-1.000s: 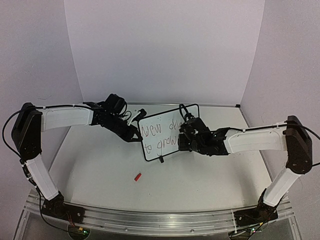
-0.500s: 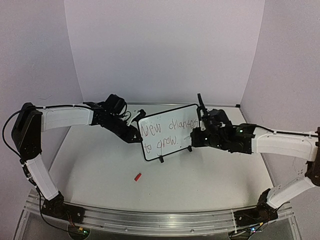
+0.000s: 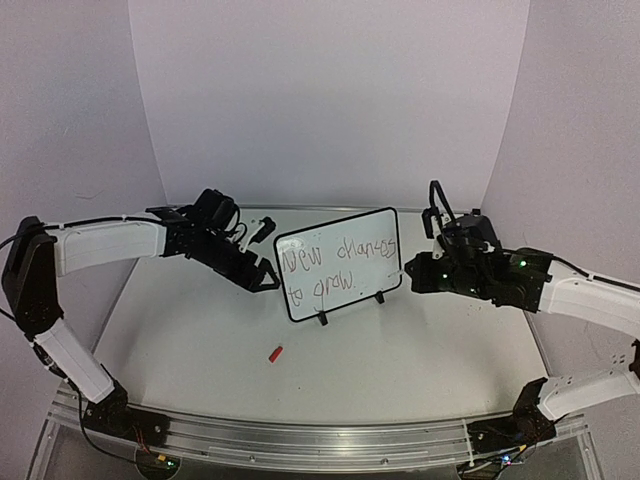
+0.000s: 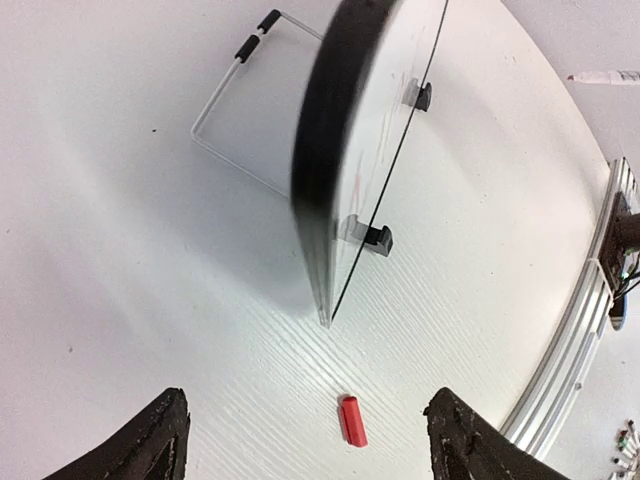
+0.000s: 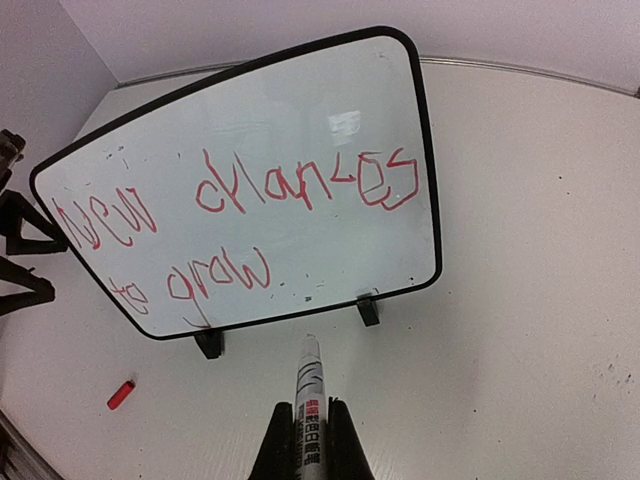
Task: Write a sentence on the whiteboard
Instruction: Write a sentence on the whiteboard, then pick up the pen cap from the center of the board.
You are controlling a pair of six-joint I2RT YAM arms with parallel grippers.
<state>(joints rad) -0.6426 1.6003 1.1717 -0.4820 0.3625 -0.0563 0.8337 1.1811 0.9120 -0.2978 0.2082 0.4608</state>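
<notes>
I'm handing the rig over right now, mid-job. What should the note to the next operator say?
The left gripper is open, beside the left edge of the whiteboard, holding nothing.
The right gripper is shut on the marker, uncapped, tip aimed at the board from in front, clear of it.
The whiteboard stands on its two feet mid-table, between the arms.
Done: the sentence, red ink, two lines, reads roughly "New chances to grow".
Left: probably no more writing. The red cap lies in front of the board, so likely recap and park the marker.
</notes>
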